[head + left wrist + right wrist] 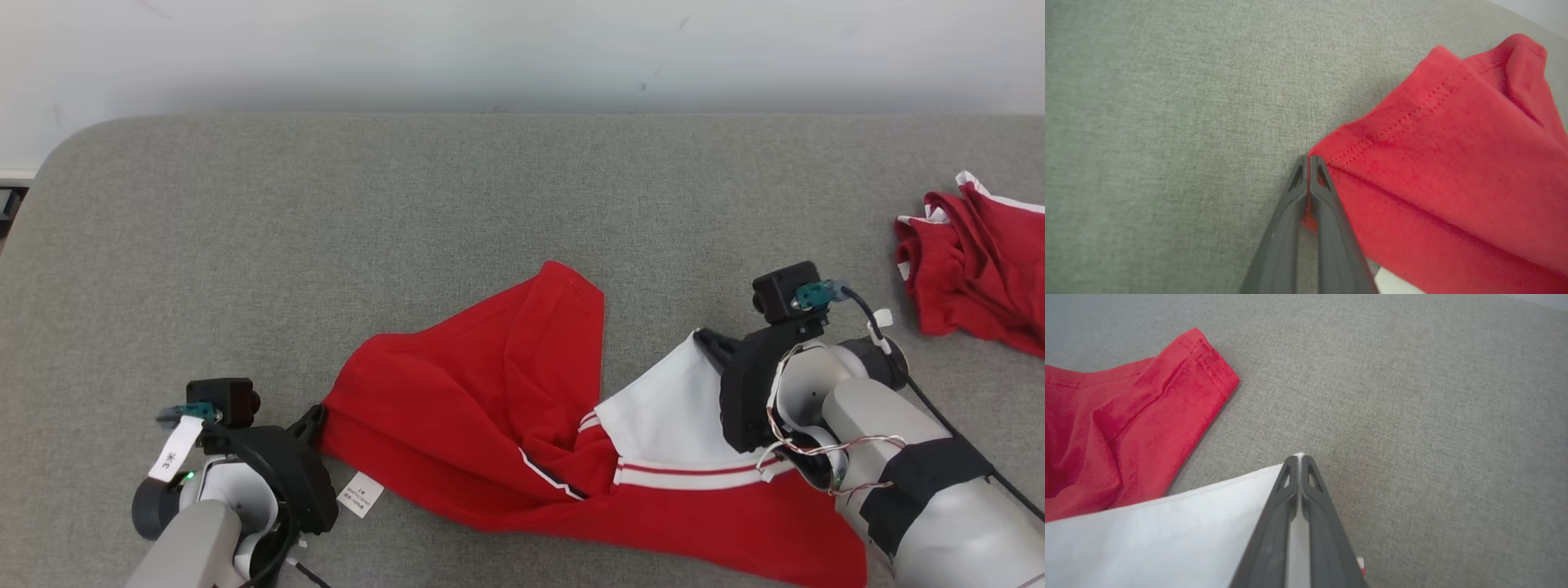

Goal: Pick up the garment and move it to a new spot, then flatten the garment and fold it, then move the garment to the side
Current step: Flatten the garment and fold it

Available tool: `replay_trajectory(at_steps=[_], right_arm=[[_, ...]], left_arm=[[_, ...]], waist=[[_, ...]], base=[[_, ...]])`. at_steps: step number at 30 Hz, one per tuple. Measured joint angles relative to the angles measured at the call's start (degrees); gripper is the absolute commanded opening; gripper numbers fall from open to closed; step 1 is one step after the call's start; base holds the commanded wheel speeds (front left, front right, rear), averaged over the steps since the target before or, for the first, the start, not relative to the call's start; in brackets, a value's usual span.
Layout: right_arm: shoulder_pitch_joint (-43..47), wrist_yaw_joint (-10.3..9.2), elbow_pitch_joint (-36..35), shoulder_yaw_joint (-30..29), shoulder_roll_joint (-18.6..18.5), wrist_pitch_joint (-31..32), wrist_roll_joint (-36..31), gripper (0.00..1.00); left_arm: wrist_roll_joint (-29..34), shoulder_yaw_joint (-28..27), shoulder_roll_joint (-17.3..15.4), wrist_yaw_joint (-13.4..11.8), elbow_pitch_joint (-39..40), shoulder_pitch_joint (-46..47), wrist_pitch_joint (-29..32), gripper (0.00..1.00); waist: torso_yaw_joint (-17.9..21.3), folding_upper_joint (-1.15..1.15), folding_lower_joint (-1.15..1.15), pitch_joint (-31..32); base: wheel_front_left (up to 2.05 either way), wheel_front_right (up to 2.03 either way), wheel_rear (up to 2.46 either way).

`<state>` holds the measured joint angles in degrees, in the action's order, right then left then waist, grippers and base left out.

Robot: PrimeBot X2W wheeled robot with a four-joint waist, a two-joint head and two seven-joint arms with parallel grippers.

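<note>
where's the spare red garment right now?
Head view: the spare red garment lies crumpled at the far right of the table, right of the right pincer, apart from the red-and-white shirt.

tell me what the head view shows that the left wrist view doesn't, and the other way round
Head view, not the left wrist view: the right gripper shut on the white part of the garment, and a second red garment near the right end of the table.
Left wrist view, not the head view: the dotted stitching along the hem, and red cloth pinched between the fingers of the left gripper.
Both: the garment, the grey table, and the left gripper at the garment's corner.
</note>
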<state>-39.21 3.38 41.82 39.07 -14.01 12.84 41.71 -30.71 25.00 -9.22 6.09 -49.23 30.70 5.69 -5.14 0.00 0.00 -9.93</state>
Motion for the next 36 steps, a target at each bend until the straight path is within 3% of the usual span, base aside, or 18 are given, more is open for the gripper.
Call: replay_trajectory(at_steps=[9,14,19,23,26,28,31,33,36], right_arm=[[-4.34,0.78,0.63,-3.89,0.34,-9.32,-0.33,0.0],[-4.71,1.81,1.78,-4.03,-0.1,-10.72,0.08,0.0],[-6.89,3.03,3.44,-0.71,-0.73,-5.97,-0.38,0.0],[-12.3,3.63,6.44,0.98,-0.82,4.66,1.55,0.0],[-18.4,3.68,8.58,0.48,-0.89,11.39,2.78,0.0],[-25.96,3.67,8.75,-1.23,-1.1,12.11,2.8,0.0],[-40.69,2.87,6.55,-4.97,-2.86,4.75,-0.2,0.0],[-52.0,2.05,2.89,-9.5,-5.02,-4.45,-2.0,0.0],[-51.92,2.45,2.88,-10.07,-5.86,-11.51,-2.61,0.0]], left_arm=[[0.03,-1.55,-0.69,0.01,2.04,2.08,-5.32,0.0],[0.21,-1.51,-0.47,0.07,3.96,2.86,-7.06,0.0],[-0.91,-0.42,-0.77,1.02,4.56,3.54,-5.16,0.0],[-4.8,0.67,-2.52,1.05,4.66,8.33,2.29,0.0],[-13.6,1.54,-4.09,1.05,7.84,13.77,9.7,0.0],[-16.4,-0.41,-4.5,1.05,7.97,20.33,12.25,0.0],[-16.38,-5.52,-6.61,1.05,7.97,32.94,11.04,0.0],[-16.14,-12.6,-7.45,0.78,11.03,44.23,2.94,0.0],[-16.58,-14.13,-5.84,1.03,13.22,47.17,-0.92,0.0]], waist=[[0.27,0.0,0.0,0.92],[0.46,0.0,0.0,1.49],[1.01,-0.01,0.0,1.27],[1.59,0.0,0.0,0.0],[2.07,0.0,0.0,-1.57],[2.4,0.01,0.01,-2.86],[2.85,0.0,0.01,-4.98],[3.2,-0.01,0.0,-7.24],[3.41,-0.03,-0.03,-9.45]], base=[[0.0,0.0,0.0],[0.0,0.0,0.0],[0.0,0.0,0.0],[0.0,0.0,0.0],[0.0,0.0,0.0],[0.0,0.0,0.0],[0.0,0.0,0.0],[0.0,0.0,0.0],[0.0,0.0,0.0]])
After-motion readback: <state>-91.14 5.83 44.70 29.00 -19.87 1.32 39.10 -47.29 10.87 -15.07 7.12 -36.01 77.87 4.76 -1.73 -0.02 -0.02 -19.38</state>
